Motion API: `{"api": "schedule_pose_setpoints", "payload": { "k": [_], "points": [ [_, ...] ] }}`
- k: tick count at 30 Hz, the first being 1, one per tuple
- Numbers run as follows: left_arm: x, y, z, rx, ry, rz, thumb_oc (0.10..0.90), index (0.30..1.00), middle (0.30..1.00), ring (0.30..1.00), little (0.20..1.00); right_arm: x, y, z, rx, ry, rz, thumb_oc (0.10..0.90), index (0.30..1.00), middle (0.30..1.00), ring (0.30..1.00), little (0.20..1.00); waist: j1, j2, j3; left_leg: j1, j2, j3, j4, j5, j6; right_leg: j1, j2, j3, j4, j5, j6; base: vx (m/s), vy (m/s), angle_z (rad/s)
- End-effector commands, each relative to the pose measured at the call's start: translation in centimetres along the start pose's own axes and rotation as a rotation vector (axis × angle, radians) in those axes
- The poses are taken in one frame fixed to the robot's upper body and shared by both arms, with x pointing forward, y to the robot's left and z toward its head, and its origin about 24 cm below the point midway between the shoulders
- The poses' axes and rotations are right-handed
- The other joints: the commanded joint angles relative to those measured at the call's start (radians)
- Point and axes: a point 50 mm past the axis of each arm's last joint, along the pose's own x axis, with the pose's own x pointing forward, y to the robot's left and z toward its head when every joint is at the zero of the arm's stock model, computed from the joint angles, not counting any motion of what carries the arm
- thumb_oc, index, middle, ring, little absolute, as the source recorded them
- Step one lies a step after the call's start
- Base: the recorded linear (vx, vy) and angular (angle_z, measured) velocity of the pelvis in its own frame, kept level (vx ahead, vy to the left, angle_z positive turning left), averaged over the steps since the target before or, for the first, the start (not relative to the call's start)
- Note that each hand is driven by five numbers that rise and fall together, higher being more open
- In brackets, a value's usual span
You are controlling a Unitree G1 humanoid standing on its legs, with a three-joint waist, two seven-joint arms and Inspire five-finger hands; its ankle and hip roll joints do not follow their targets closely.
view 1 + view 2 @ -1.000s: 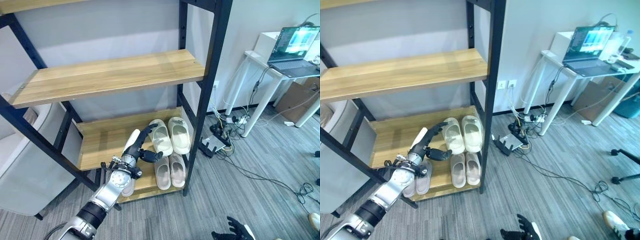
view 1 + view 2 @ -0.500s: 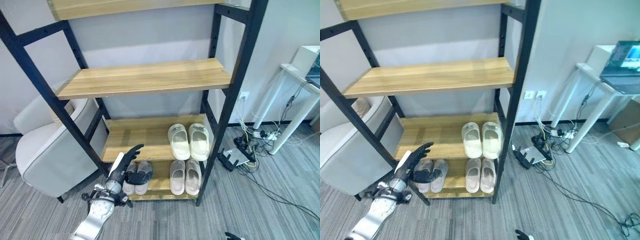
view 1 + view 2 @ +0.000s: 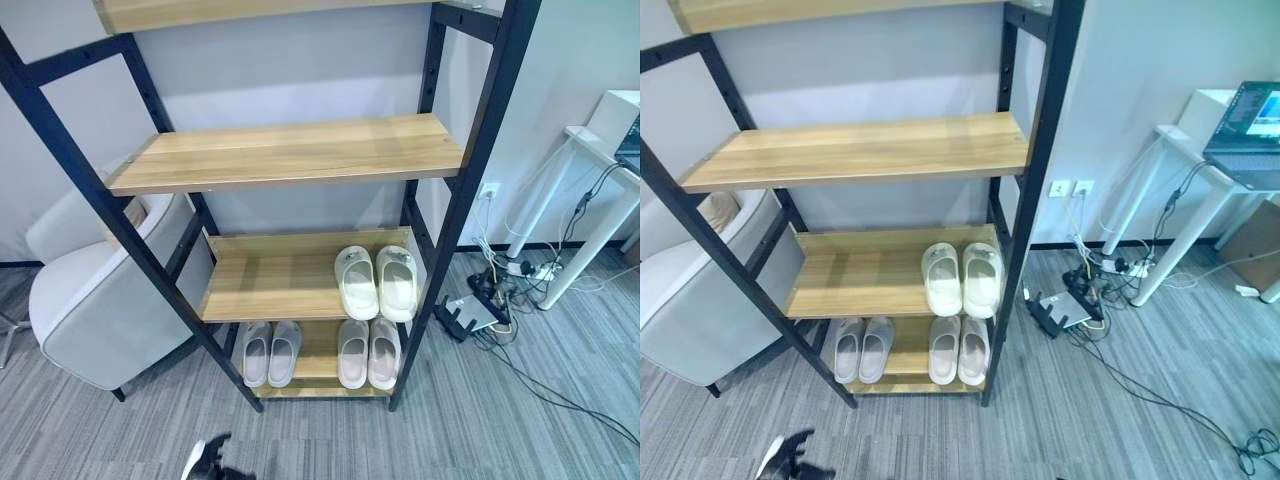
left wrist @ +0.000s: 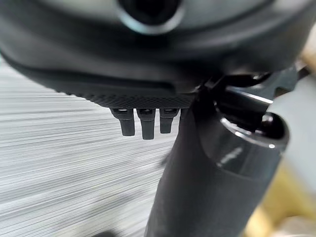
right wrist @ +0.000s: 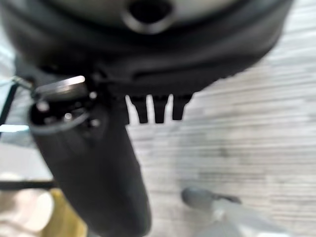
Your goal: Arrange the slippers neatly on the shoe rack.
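Left hand point(image 3: 208, 462) now withdrawn low, fingers relaxed, holding nothing; grey foam slippers point(image 3: 268, 352) left paired on black-framed wooden shoe rack point(image 3: 290, 150); task apparently finished.

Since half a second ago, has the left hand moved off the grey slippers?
Yes. The left hand has dropped away from the grey slippers on the rack's bottom shelf, toward the floor.

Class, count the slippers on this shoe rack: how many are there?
6: two white slippers on the middle shelf's right; four on the bottom shelf, a grey pair left and a beige pair right.
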Motion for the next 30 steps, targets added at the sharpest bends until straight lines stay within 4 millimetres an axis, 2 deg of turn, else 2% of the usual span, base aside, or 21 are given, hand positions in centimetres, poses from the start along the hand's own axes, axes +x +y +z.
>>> {"api": "schedule_pose_setpoints", "payload": {
  "k": [1,3,4,5,6,12,14,15,21,25,30],
  "points": [
    [1.1,2.3,1.8,-0.06,0.0,0.118,0.8,0.9,0.9,0.9,0.9,0.3,-1.9,0.3,0.095,-0.006,-0.089,0.8,0.9,0.9,0.9,0.9,-0.005,-0.036,0.001,0.042,-0.056,0.051,0.009,-0.111,0.025,-0.06,0.033,0.029,0.017,-0.057,-0.004,0.02,-0.004,-0.06],
    [0.7,2.0,-0.8,-0.089,0.116,0.103,0.8,0.9,0.9,0.9,0.9,0.3,-2.0,0.0,0.15,0.015,-0.08,0.8,0.9,0.9,0.9,0.9,-0.009,-0.039,-0.005,0.045,-0.053,0.063,0.008,-0.115,0.024,-0.061,0.036,0.038,0.016,-0.057,-0.006,0.02,-0.004,-0.12],
    [0.7,2.0,-0.8,-0.089,0.117,0.103,0.8,0.9,0.9,0.9,0.9,0.3,-2.0,0.0,0.15,0.015,-0.08,0.8,0.9,0.9,0.9,0.9,-0.009,-0.039,-0.005,0.045,-0.053,0.063,0.008,-0.115,0.024,-0.061,0.036,0.038,0.016,-0.057,-0.006,0.03,-0.012,-0.15],
    [0.3,1.7,-2.0,-0.138,0.17,0.093,0.8,0.9,0.9,0.9,0.9,0.2,-1.8,-0.3,0.187,0.03,-0.063,0.8,0.9,0.9,0.9,0.9,-0.01,-0.043,-0.01,0.047,-0.051,0.068,0.008,-0.117,0.022,-0.062,0.038,0.041,0.016,-0.057,-0.007,0.02,-0.022,-0.14],
    [0.3,1.7,-2.0,-0.175,0.178,0.09,0.8,0.9,0.9,0.9,0.9,0.2,-1.6,-0.4,0.207,0.038,-0.05,0.8,0.9,0.9,0.9,0.9,-0.009,-0.046,-0.012,0.047,-0.05,0.069,0.008,-0.117,0.021,-0.063,0.039,0.042,0.016,-0.057,-0.008,0.03,-0.027,-0.12],
    [0.5,1.3,-1.0,-0.299,0.132,0.069,0.8,0.9,0.9,0.9,0.9,-0.2,0.1,-1.3,0.274,0.073,0.044,0.8,0.9,0.9,0.9,0.9,-0.008,-0.056,-0.013,0.046,-0.047,0.067,0.008,-0.115,0.019,-0.064,0.04,0.04,0.014,-0.054,-0.008,0.0,-0.006,-0.02],
    [0.5,1.3,-1.0,-0.299,0.132,0.069,0.8,0.9,0.9,0.9,0.9,-0.2,0.1,-1.3,0.274,0.073,0.044,0.8,0.9,0.9,0.9,0.9,-0.008,-0.056,-0.013,0.046,-0.047,0.067,0.008,-0.115,0.019,-0.064,0.04,0.04,0.014,-0.054,-0.008,0.0,0.0,0.0],
    [0.7,1.2,-0.4,-0.295,0.112,0.061,0.8,0.9,0.9,0.9,0.9,-0.3,0.6,-1.3,0.266,0.074,0.074,0.8,0.9,0.9,0.9,0.9,-0.009,-0.059,-0.012,0.044,-0.047,0.066,0.008,-0.114,0.018,-0.065,0.04,0.039,0.013,-0.052,-0.008,0.0,0.0,0.0],
    [1.0,1.1,1.0,-0.302,0.064,0.04,0.8,0.9,0.9,0.9,0.9,-0.2,0.8,-1.2,0.219,0.074,0.103,0.8,0.9,0.9,0.9,0.9,-0.011,-0.059,-0.009,0.041,-0.047,0.064,0.008,-0.113,0.018,-0.069,0.038,0.036,0.013,-0.047,-0.006,0.0,0.0,0.0],
    [1.0,0.8,1.2,-0.298,0.06,0.025,0.8,0.9,0.9,0.9,0.9,-0.2,0.7,-0.9,0.202,0.066,0.106,0.8,0.9,0.9,0.9,0.9,-0.012,-0.057,-0.009,0.042,-0.047,0.066,0.008,-0.113,0.019,-0.071,0.037,0.038,0.013,-0.044,-0.004,0.0,0.0,0.0],
    [0.8,0.4,0.8,-0.303,0.076,0.009,0.8,0.9,0.9,0.9,0.9,-0.3,1.7,-0.9,0.18,0.059,0.137,0.8,0.9,0.9,0.9,0.9,-0.012,-0.06,-0.014,0.046,-0.048,0.072,0.008,-0.117,0.019,-0.068,0.036,0.044,0.013,-0.043,-0.004,0.0,-0.002,-0.01]
  ]
}}
